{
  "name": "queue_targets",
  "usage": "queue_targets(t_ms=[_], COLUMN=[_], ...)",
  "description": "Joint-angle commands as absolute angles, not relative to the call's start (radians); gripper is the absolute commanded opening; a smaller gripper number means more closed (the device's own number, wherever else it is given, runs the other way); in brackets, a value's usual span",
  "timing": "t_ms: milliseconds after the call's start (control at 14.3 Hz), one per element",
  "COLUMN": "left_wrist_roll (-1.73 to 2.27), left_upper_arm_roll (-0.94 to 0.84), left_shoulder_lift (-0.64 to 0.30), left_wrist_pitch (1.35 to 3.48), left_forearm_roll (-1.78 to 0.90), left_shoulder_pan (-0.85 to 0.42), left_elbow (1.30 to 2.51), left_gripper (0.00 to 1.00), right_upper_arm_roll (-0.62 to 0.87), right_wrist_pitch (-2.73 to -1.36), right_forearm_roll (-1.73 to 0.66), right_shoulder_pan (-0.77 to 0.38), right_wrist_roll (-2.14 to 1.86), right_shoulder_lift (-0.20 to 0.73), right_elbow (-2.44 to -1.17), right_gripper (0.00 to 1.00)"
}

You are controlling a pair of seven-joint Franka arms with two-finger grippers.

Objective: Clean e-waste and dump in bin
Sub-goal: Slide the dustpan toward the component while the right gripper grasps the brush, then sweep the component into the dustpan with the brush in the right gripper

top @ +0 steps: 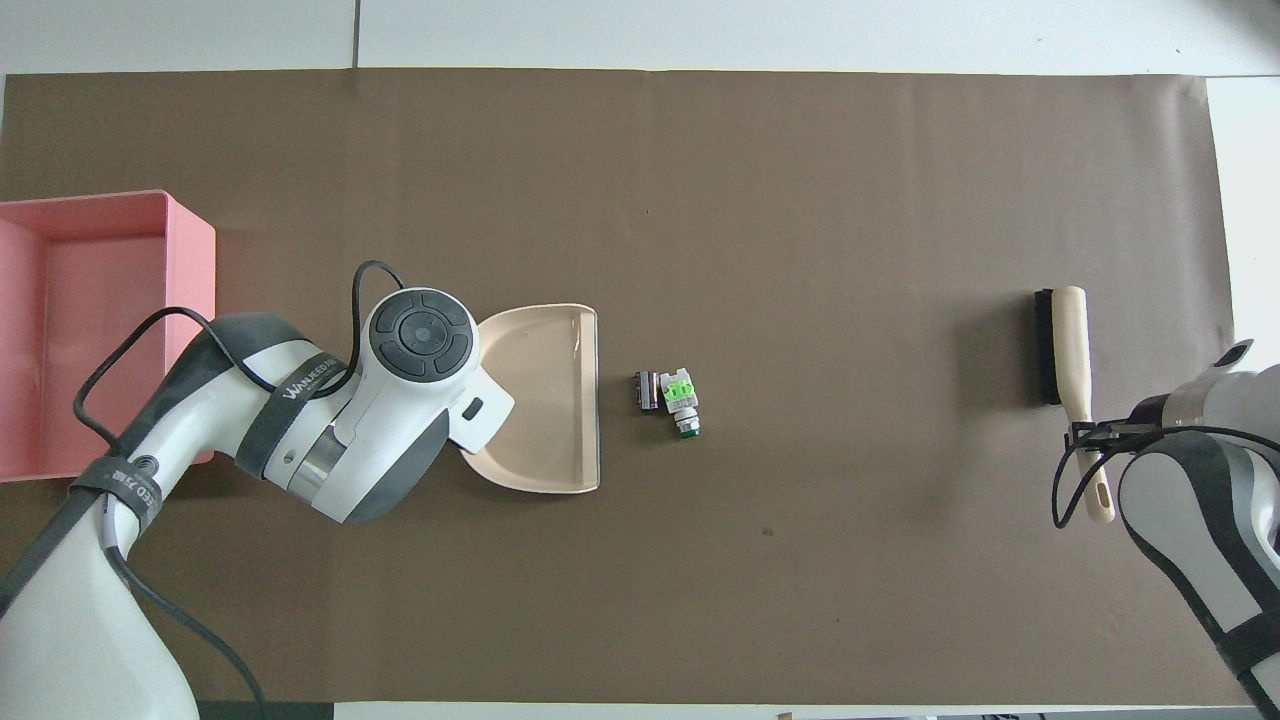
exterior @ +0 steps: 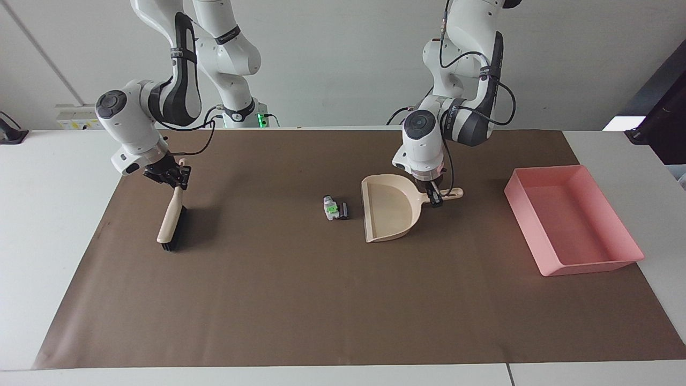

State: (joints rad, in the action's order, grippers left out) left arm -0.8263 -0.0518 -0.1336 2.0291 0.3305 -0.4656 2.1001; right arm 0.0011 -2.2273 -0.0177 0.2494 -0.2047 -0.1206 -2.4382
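Note:
The e-waste (exterior: pixel 336 208) is a tiny whitish, green and black cluster on the brown mat, also in the overhead view (top: pixel 670 392). It lies just off the open mouth of the beige dustpan (exterior: pixel 388 212), toward the right arm's end. My left gripper (exterior: pixel 435 198) is down at the dustpan's handle, close to the pan; in the overhead view the arm's wrist hides it. My right gripper (exterior: pixel 170 177) is shut on the handle of the beige brush (exterior: pixel 171 222) with black bristles. The pink bin (exterior: pixel 584 262) stands at the left arm's end of the table.
A brown paper mat (exterior: pixel 321 300) covers most of the white table. The bin shows in the overhead view (top: pixel 190 250) beside the left arm, the brush (top: pixel 1068 340) near the mat's edge at the right arm's end.

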Motion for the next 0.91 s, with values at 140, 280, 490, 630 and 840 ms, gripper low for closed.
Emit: queue_targets(t_ms=[140, 280, 490, 630, 840], left_wrist_roll=[-0.813, -0.821, -0.821, -0.821, -0.854], left_upper_arm_roll=[-0.037, -0.038, -0.038, -0.037, -0.038], left_shoulder_lift=[-0.112, -0.112, -0.139, -0.155, -0.182], left_wrist_pitch=[2.008, 1.955, 1.841, 1.812, 1.818], left_forearm_roll=[0.362, 0.362, 0.362, 0.364, 0.417], left_shoulder_pan=[-0.489, -0.489, -0.489, -0.492, -0.526], left_elbow=[2.106, 2.076, 1.987, 1.954, 1.927], left_gripper=[0.31, 0.25, 0.0, 0.0, 0.0], right_upper_arm_roll=[0.021, 0.021, 0.023, 0.023, 0.023], right_wrist_pitch=[-2.054, -1.99, -1.904, -1.898, -1.917], right_forearm_roll=[-0.034, -0.015, 0.055, 0.086, 0.095], right_shoulder_pan=[0.232, 0.161, 0.033, -0.067, -0.252], right_wrist_roll=[-0.192, -0.163, -0.051, 0.03, 0.24], right_shoulder_lift=[-0.129, -0.132, -0.129, -0.132, -0.112], right_elbow=[-2.3, -2.24, -2.18, -2.186, -2.195], right_gripper=[0.0, 0.0, 0.0, 0.0, 0.0])
